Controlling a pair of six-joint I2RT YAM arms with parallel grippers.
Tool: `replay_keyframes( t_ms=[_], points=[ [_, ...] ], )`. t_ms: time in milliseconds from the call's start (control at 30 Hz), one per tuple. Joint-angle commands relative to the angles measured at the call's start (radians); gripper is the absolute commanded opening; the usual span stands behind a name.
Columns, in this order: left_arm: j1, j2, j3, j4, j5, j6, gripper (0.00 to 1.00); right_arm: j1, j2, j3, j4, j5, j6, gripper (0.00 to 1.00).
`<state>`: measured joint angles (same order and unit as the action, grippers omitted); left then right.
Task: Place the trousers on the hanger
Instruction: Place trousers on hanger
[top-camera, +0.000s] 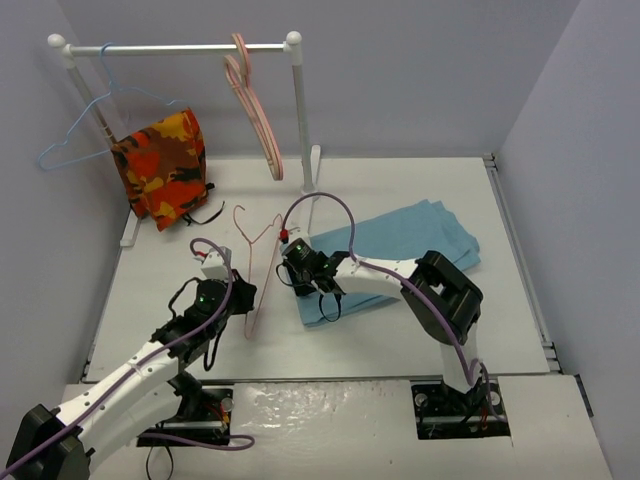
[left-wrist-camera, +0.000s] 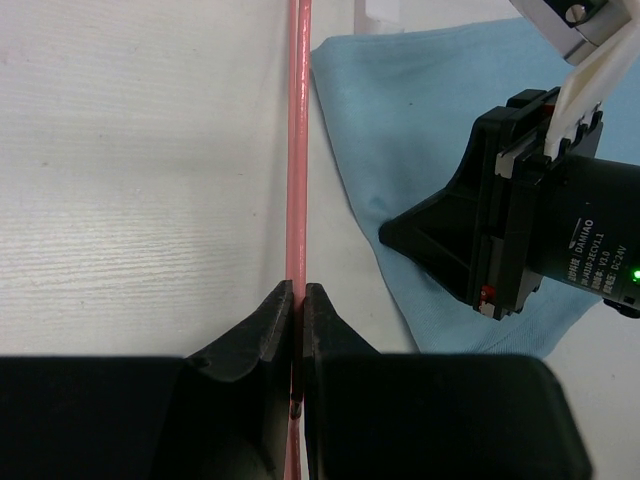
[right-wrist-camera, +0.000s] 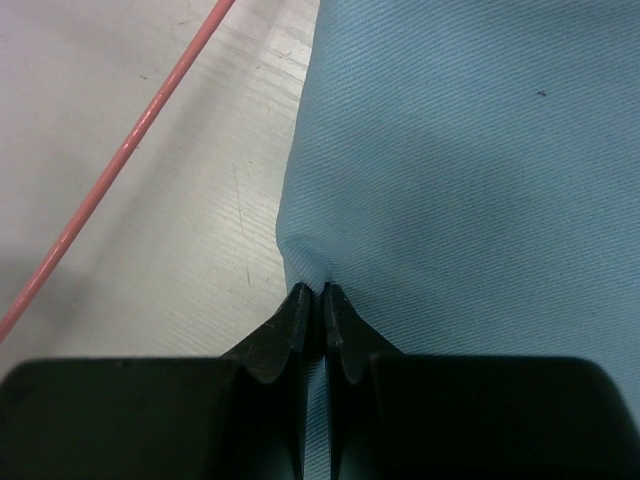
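The light blue trousers lie folded on the white table, right of centre. The thin salmon-pink wire hanger is held up off the table to their left, hook toward the back. My left gripper is shut on the hanger's long wire, near its front end. My right gripper is shut on the trousers' left edge, pinching a small fold of cloth. The hanger wire runs diagonally to the left in the right wrist view. The right gripper's body shows over the trousers in the left wrist view.
A white clothes rail stands at the back. On it hang a thin blue wire hanger, thicker pink and beige hangers, and below an orange, red and yellow patterned cloth.
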<state>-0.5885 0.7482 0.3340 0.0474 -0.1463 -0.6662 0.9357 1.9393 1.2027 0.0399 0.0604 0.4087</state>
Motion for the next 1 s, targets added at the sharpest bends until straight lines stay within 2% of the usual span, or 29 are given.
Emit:
replay_keyframes(
  t_ms=[0,133,600,733,967],
  points=[
    [-0.019,0.008,0.030,0.103,0.005,-0.001,0.00,-0.001,-0.102,0.048,-0.030,-0.095,0.064,0.00],
    [-0.019,0.026,0.034,0.119,0.014,-0.003,0.00,-0.005,-0.152,0.085,0.006,-0.147,0.101,0.00],
    [-0.040,0.032,0.028,0.171,0.045,-0.005,0.00,-0.025,-0.067,0.166,0.130,-0.256,0.160,0.00],
    [-0.040,0.023,0.004,0.182,0.058,-0.040,0.00,-0.046,-0.059,0.145,0.235,-0.274,0.199,0.00],
    [-0.042,-0.004,-0.030,0.192,0.065,-0.093,0.00,-0.061,-0.048,0.049,0.549,-0.298,0.305,0.00]
  ],
)
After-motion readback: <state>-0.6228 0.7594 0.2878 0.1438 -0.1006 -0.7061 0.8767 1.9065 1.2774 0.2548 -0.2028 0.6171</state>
